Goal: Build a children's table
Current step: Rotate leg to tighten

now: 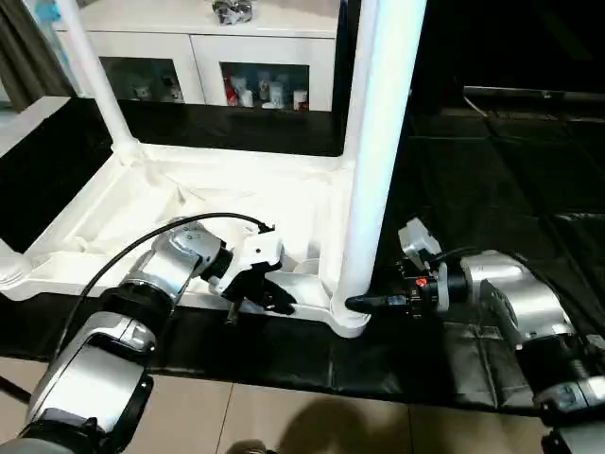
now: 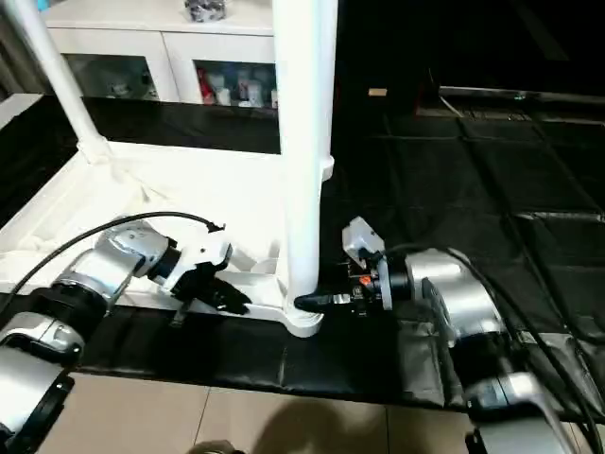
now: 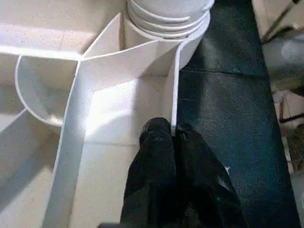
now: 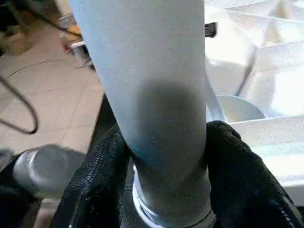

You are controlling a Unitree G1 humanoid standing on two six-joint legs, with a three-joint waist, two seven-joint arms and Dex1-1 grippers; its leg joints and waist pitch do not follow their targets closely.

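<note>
The table top (image 1: 203, 203) lies upside down on the black floor mat (image 1: 492, 142), one leg (image 1: 378, 142) upright in its near corner socket. The right hand (image 4: 164, 190) clamps that leg's base; the left hand (image 3: 175, 142) pinches the top's near rim beside it

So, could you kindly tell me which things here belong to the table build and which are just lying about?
Part of the job:
- upturned table top, its rim pinched by the left tool
- near leg, gripped at its base by the right tool
- far leg, standing in its socket

Lying about:
- white cabinet
- black floor mats
</note>
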